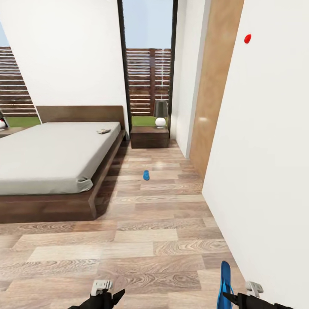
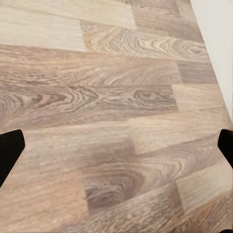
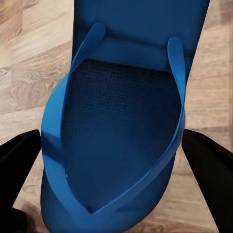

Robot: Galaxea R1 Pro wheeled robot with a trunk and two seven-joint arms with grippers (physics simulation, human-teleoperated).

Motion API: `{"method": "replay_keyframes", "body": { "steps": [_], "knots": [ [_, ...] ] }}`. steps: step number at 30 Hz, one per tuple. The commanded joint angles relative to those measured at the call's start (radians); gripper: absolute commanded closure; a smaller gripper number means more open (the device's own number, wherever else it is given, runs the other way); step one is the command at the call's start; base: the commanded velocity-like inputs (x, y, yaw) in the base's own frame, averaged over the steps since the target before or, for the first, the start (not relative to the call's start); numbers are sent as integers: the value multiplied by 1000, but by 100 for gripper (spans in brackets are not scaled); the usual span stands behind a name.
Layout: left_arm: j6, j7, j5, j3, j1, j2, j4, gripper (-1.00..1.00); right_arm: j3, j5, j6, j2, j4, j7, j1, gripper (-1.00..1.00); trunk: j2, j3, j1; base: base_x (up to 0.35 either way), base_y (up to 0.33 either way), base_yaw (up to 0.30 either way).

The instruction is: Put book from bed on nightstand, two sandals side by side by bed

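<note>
The bed [image 1: 51, 154], a grey mattress on a dark wood frame, fills the left of the head view. Near its headboard lies the small pale book [image 1: 103, 131]. Against the window stands a dark nightstand [image 1: 149, 138]. One blue sandal [image 1: 146, 174] rests on the plank floor between bed and wall. My right gripper [image 1: 228, 296] is shut on the other blue sandal [image 1: 225, 281], which it holds flat above the floor; the right wrist view shows that sandal [image 3: 116, 136] between the black fingers [image 3: 17, 165]. My left gripper [image 1: 109, 296] hangs open over bare floor [image 2: 116, 121].
A white wall [image 1: 266, 150] with a wood panel runs close along my right side. A lamp [image 1: 161, 113] stands on the nightstand. A second nightstand [image 1: 8, 131] peeks out beyond the bed's far side. Wood-plank floor stretches ahead toward the window.
</note>
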Motion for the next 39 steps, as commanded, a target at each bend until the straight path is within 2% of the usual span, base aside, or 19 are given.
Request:
{"method": "replay_keyframes", "body": {
  "steps": [1, 22, 39],
  "knots": [
    [5, -5, 7, 2, 0, 0, 0, -100, 2, -11, 10, -1, -1, 2, 0, 100, 0, -1, 0, 314, -84, 0],
    [5, -5, 7, 2, -1, 0, 0, -100, 2, -11, 10, -1, -1, 2, 0, 100, 0, -1, 0, 314, -84, 0],
    [5, -6, 7, 2, 0, 0, 0, -100, 2, -11, 10, -1, -1, 2, 0, 100, 0, -1, 0, 314, -8, 0]
  ]
}}
